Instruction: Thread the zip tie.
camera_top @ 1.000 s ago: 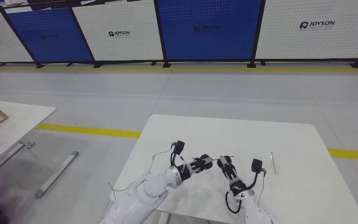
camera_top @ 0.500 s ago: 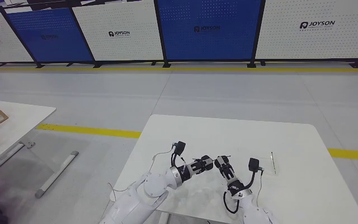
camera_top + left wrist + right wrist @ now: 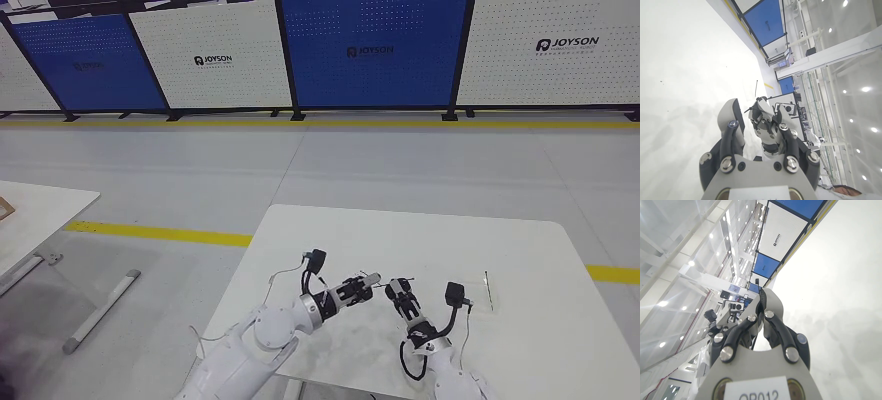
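Black and thin, the zip tie (image 3: 759,286) sat pinched between the closed fingertips of the right gripper (image 3: 762,293). Its small square head stood free just past the tips, and the strap ran back down between the pads. In the left wrist view, the tie crossed the tip of that gripper, with one short end poking out toward the left gripper (image 3: 757,103) and a finer end out the far side.

We found the left gripper open, its two fingers spread wide and nothing between the pads. It pointed straight at the right gripper, so the held tie sat framed in the gap between its fingers. From above, the two grippers faced each other tip to tip and close together. We could not tell whether the tie's end reached in between the left gripper's fingers.

Both grippers hung well above the white worktop (image 3: 330,230), about midway between its front and far edges. Beyond the right gripper, on the side away from the left one and well apart from both, a second tie (image 3: 488,288) lay flat on the worktop. It was also black and was untouched. Past the worktop's far edge we saw grey floor with a yellow line (image 3: 150,233) and a row of blue and white panels (image 3: 370,50).
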Robot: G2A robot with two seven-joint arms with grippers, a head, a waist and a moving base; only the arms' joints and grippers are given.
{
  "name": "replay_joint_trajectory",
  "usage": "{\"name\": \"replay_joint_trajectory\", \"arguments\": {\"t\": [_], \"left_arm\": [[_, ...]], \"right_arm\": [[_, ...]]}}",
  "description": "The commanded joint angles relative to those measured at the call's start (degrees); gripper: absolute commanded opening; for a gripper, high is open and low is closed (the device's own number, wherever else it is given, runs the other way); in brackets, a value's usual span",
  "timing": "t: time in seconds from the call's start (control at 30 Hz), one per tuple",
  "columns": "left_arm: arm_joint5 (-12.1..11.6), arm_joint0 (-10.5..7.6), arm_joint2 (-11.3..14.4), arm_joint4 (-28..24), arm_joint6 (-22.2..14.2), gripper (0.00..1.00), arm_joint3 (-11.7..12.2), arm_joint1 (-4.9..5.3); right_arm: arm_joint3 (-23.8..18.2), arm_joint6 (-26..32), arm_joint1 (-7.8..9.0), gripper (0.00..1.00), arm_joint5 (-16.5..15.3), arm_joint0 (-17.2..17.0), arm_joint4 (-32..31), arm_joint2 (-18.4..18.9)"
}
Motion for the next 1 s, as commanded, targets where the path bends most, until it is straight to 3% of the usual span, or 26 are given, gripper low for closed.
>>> {"name": "replay_joint_trajectory", "arguments": {"t": [0.0, 0.43, 0.93, 0.97], "left_arm": [[-0.07, 0.20, -0.34, -0.09, -0.07, 0.31, -0.13, 0.08], [-0.31, 0.75, -0.48, 0.27, 0.14, 0.00, -0.76, 0.16], [-1.49, 0.77, -0.26, -0.66, -0.83, 0.00, -0.76, 0.14], [-1.48, 0.78, -0.29, -0.68, -0.76, 0.00, -0.72, 0.14]], "right_arm": [[-0.02, -0.13, -0.02, 0.00, 0.00, -0.02, -0.12, 0.00], [-0.43, -0.83, -0.07, 0.00, 0.57, -0.36, -0.85, 0.18], [-0.18, 0.03, -0.29, 0.00, 0.43, 0.10, 0.33, -0.08], [-0.19, 0.07, -0.30, 0.12, 0.36, 0.10, 0.80, 0.02]]}}
